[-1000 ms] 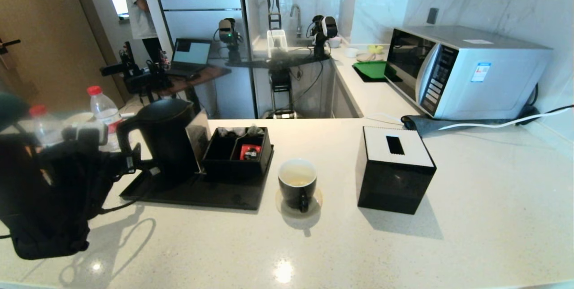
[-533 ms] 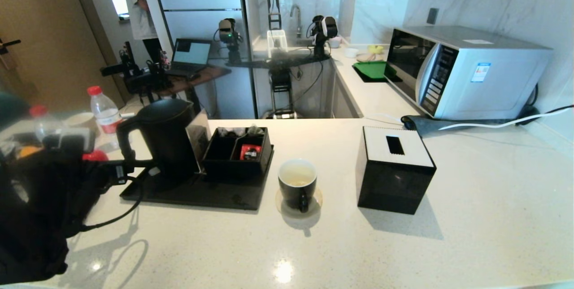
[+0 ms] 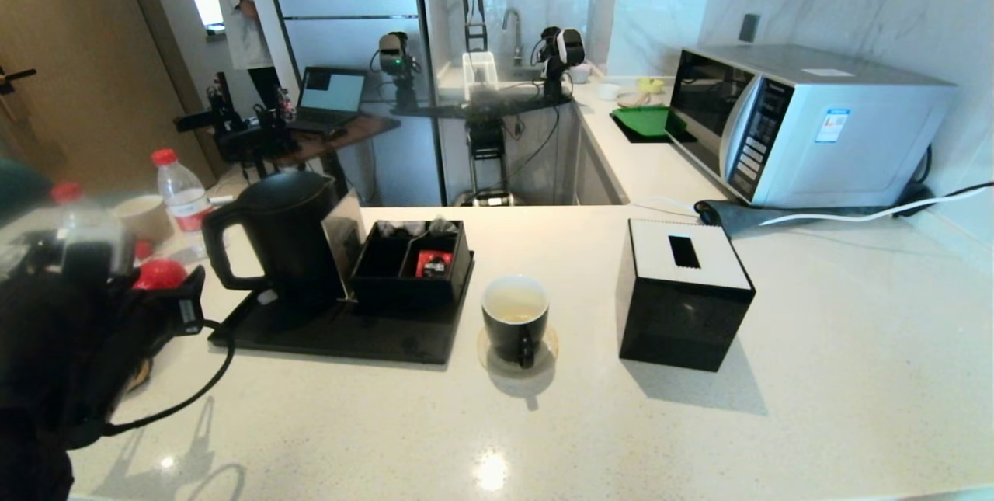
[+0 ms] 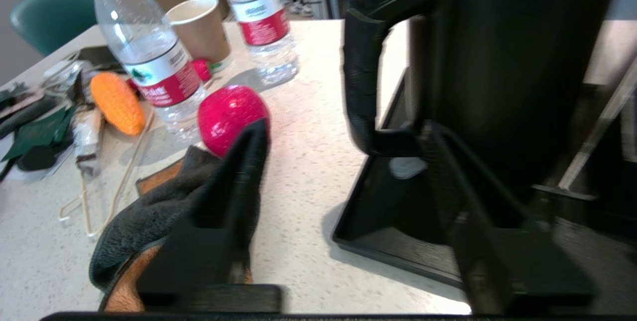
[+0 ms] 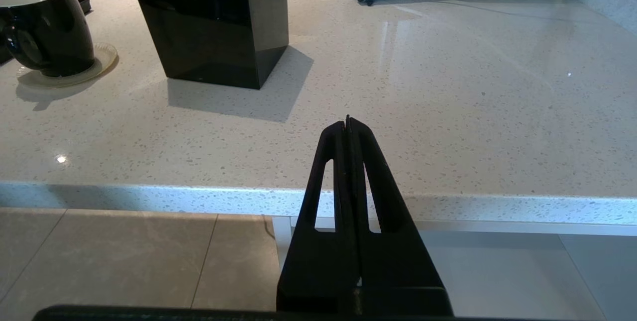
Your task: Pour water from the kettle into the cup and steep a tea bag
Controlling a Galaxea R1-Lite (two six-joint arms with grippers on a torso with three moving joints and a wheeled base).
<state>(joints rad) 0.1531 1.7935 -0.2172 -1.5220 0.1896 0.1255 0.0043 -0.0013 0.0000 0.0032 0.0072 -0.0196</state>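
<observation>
The black kettle [image 3: 287,241] stands upright on a black tray [image 3: 334,334] at the left of the counter. Its loop handle [image 4: 359,82] faces my left gripper [image 3: 186,305]. That gripper hangs open just left of the tray, short of the handle and holding nothing. The black cup [image 3: 515,320] sits on a saucer right of the tray, with pale water [image 3: 515,305] inside; it also shows in the right wrist view [image 5: 46,25]. Greyish tea bags [image 3: 441,227] lie at the back of the black compartment box. My right gripper [image 5: 347,122] is shut and empty below the counter's front edge.
A black tissue box [image 3: 685,293] stands right of the cup, with a microwave [image 3: 804,124] behind it. Left of the kettle are two red-capped bottles [image 4: 149,57], a paper cup [image 4: 200,27], a red ball [image 4: 230,112], an orange item [image 4: 117,103] and a dark cloth [image 4: 149,211].
My left gripper has drawn back from the kettle's handle, leftward and toward me. The kettle and cup have stayed where they were.
</observation>
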